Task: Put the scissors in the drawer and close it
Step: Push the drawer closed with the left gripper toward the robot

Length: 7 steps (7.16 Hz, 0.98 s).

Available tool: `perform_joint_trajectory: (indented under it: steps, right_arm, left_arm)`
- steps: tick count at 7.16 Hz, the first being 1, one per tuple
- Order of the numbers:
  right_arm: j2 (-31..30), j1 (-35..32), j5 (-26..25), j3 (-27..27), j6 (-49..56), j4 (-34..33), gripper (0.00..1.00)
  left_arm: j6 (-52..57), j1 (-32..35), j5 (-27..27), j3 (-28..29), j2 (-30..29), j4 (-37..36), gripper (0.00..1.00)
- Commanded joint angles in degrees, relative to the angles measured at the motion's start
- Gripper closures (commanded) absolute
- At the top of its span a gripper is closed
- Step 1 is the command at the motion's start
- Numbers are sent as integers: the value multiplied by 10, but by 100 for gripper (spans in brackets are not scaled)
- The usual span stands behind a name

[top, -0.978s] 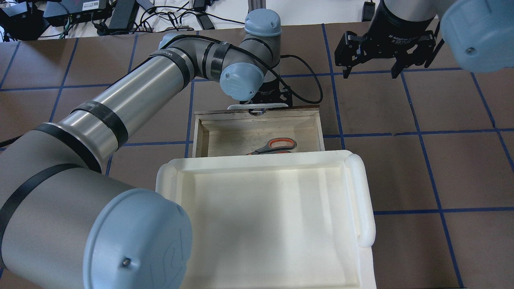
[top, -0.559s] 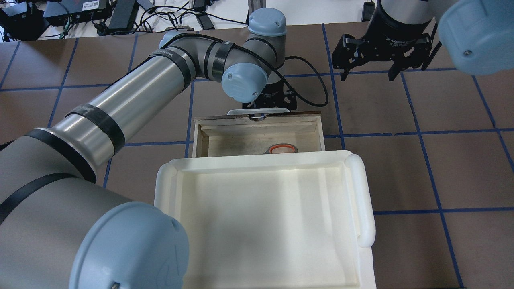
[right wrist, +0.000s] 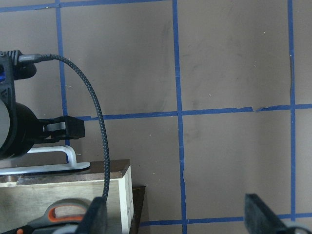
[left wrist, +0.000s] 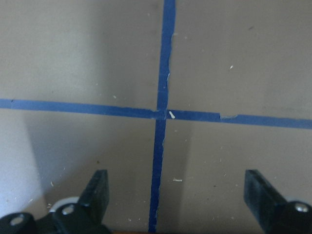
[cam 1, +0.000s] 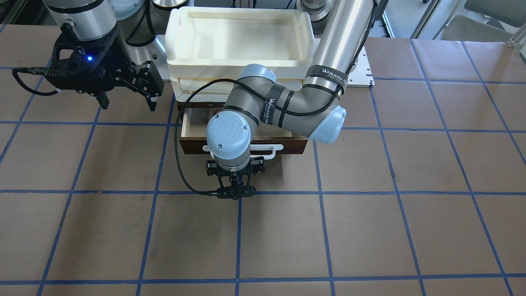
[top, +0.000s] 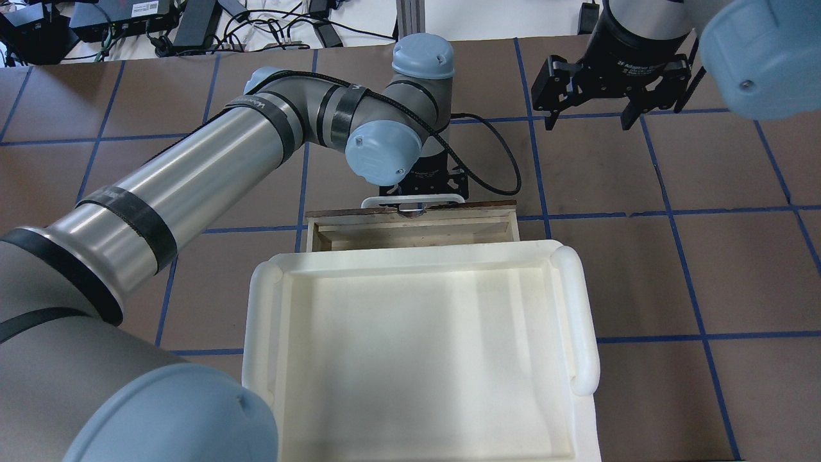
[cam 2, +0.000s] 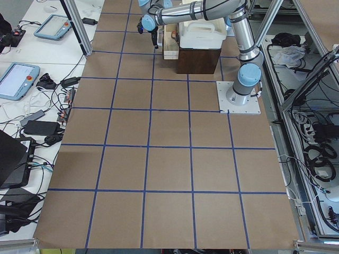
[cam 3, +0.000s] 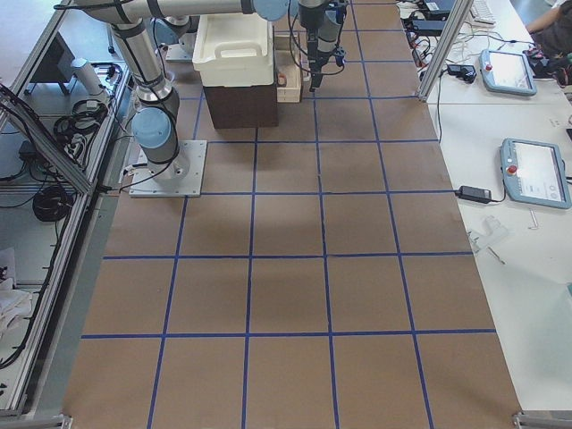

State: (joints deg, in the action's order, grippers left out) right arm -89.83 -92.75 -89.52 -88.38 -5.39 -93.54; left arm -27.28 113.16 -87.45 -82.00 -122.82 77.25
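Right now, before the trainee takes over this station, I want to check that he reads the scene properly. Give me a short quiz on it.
1. True or false: the wooden drawer is fully shut.
2. Where are the scissors? A) on the table B) in the drawer C) on the cream tray unit
3. Fill in: the ___ gripper is at the drawer's white bar handle.
Key: 1 false, it is partly open. 2 B. 3 left gripper.

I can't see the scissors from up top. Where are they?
They peek out at the bottom left of the right wrist view: the scissors lie inside the wooden drawer, behind its white handle.
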Motion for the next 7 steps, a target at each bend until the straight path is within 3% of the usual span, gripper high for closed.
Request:
perform_joint_trajectory:
  steps: [1,7]
  right_arm:
    - [-3,3,0,-7,-5,9,0]
    - [-11,7,-6,-9,-13,29,0]
  left_arm:
    - [-10,0,3,-22,18,23,0]
    - [-4,33,6,-22,50,101,0]
